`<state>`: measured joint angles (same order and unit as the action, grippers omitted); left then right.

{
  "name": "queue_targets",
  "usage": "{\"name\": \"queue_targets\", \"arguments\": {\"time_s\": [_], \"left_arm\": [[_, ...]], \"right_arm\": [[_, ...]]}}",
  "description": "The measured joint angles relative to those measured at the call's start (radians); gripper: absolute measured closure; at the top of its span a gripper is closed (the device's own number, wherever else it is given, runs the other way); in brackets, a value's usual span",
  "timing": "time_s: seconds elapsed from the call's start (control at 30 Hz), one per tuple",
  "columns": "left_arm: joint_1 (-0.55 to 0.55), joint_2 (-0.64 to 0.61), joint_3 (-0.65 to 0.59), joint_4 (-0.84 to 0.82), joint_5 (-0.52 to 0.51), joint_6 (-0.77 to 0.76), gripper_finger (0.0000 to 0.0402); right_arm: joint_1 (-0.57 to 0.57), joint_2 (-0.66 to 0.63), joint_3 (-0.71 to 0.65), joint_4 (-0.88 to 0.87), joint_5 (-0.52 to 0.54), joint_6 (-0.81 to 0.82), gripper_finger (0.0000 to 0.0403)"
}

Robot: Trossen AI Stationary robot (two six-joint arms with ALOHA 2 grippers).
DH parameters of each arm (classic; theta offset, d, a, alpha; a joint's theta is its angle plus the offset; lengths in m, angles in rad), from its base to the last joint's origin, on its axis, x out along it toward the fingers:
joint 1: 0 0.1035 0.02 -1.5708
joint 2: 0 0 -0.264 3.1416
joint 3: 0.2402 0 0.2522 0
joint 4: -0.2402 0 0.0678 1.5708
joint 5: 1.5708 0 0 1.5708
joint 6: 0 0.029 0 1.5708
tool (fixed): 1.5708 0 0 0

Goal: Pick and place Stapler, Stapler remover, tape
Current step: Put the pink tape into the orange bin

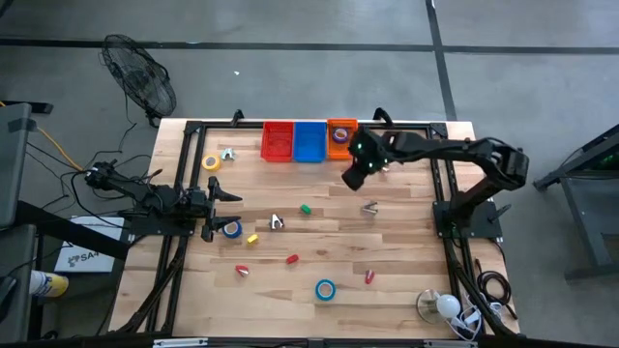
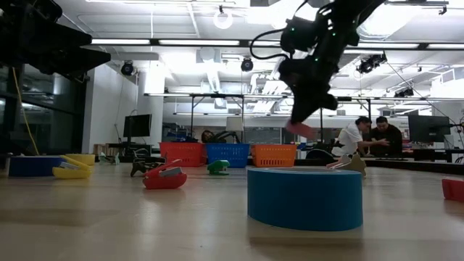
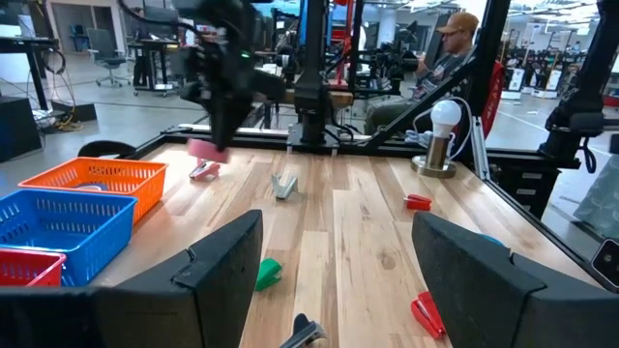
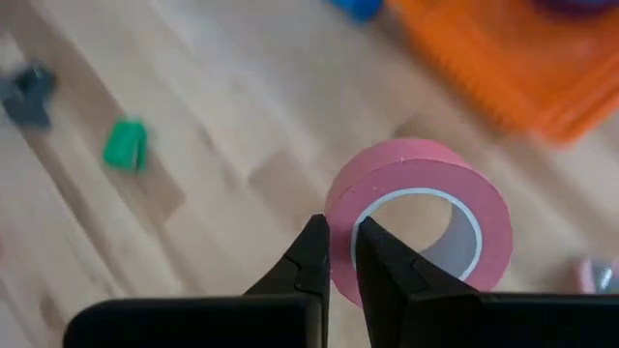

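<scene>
A pink tape roll [image 4: 488,222] hangs above the table near the orange bin [image 1: 340,135], with my right gripper [image 4: 338,232] shut on it; the low view shows it as a pink tape roll [image 2: 299,129] under the fingers. A purple tape [image 1: 339,135] lies in the orange bin. At the table's left my left gripper [image 1: 230,198] stands open, level, touching nothing. On the table lie a yellow tape [image 1: 211,162], two blue tapes [image 1: 232,229] [image 1: 325,289], a green stapler [image 1: 306,208], red staplers [image 1: 292,258] and grey stapler removers [image 1: 277,222] [image 1: 369,207]. My right gripper pinches the pink roll's wall [image 4: 340,208] between its two fingers, one finger inside the open centre and one outside. The fingers come slanting down from above. The roll is lifted clear of the table and sits tilted below the fingertips.
A red bin [image 1: 278,141] and a blue bin [image 1: 309,141] stand beside the orange one at the far edge. A lamp with a white bulb [image 1: 440,306] stands at the near right corner. People sit beyond the table [image 2: 370,138].
</scene>
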<state>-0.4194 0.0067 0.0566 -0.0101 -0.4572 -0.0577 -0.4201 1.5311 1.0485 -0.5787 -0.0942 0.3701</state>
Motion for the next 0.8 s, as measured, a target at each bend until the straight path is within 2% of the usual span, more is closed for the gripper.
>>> {"name": "queue_targets", "arguments": {"time_s": [0.3, 0.43, 0.6, 0.8], "left_arm": [[0.0, 0.0, 0.0, 0.0, 0.0, 0.0, 0.014], [0.0, 0.0, 0.0, 0.0, 0.0, 0.0, 0.014], [0.0, 0.0, 0.0, 0.0, 0.0, 0.0, 0.014], [0.0, 0.0, 0.0, 0.0, 0.0, 0.0, 0.014]], "right_arm": [[-0.153, 0.008, 0.003, 0.205, -0.085, -0.11, 0.038], [-0.184, 0.071, 0.07, 0.196, -0.097, -0.153, 0.038], [-0.203, 0.208, 0.248, 0.041, -0.116, -0.224, 0.038], [-0.222, 0.364, 0.481, -0.193, -0.024, -0.266, 0.038]]}}
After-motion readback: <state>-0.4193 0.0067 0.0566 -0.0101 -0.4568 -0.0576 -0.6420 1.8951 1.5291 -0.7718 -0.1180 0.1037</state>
